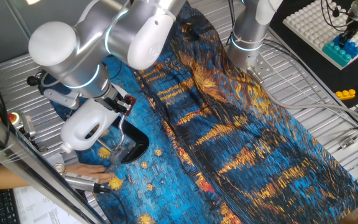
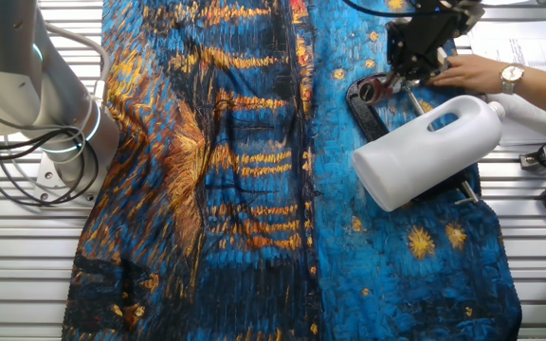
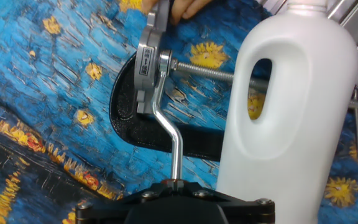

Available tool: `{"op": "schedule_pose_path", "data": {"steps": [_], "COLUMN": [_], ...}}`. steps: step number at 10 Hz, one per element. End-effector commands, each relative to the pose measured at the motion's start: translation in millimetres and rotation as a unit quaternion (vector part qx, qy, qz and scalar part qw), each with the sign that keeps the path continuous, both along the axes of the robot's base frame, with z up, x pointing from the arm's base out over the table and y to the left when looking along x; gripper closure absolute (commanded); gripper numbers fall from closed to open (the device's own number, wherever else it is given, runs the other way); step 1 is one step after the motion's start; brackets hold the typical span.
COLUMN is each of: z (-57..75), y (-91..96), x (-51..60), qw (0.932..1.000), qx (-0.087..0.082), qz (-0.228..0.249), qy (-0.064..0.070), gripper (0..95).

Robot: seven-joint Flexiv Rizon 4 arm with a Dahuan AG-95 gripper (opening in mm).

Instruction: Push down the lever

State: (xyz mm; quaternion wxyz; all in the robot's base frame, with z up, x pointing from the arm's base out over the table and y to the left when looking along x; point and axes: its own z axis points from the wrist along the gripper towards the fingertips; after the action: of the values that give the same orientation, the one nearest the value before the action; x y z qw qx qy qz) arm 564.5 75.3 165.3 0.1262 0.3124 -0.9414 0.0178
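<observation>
The lever is a thin silver rod [image 3: 174,140] that runs from a metal bracket [image 3: 148,65] on the black curved base [image 3: 124,106] down to my gripper [image 3: 178,182]. The fingers are shut together around the rod's end. A trace of the reddish-brown knob shows between them. In the other fixed view the knob [image 2: 369,91] shows just below and left of the black gripper [image 2: 396,74]. A big white plastic bottle [image 3: 291,106] lies beside the lever. It also shows in both fixed views [image 1: 87,127].
A person's hand [image 2: 477,71] rests next to the device, right by my gripper, and shows in both fixed views [image 1: 89,169]. A blue and orange patterned cloth [image 2: 235,170] covers the table. Toy bricks on a white plate [image 1: 337,37] stand far right.
</observation>
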Motion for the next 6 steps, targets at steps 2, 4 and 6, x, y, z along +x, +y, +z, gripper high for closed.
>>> {"op": "schedule_pose_path", "data": {"steps": [2, 4, 6], "z": [0.8, -4.8, -5.5], "y": [-1.4, -1.8, -2.9], "x": [-2.6, -5.6, -7.3], "qw": [1.0, 1.0, 1.0], "qx": [0.008, 0.007, 0.006], "qz": [0.003, 0.0, 0.0], "qy": [0.001, 0.0, 0.001], "gripper": [76.0, 76.0, 76.0]}}
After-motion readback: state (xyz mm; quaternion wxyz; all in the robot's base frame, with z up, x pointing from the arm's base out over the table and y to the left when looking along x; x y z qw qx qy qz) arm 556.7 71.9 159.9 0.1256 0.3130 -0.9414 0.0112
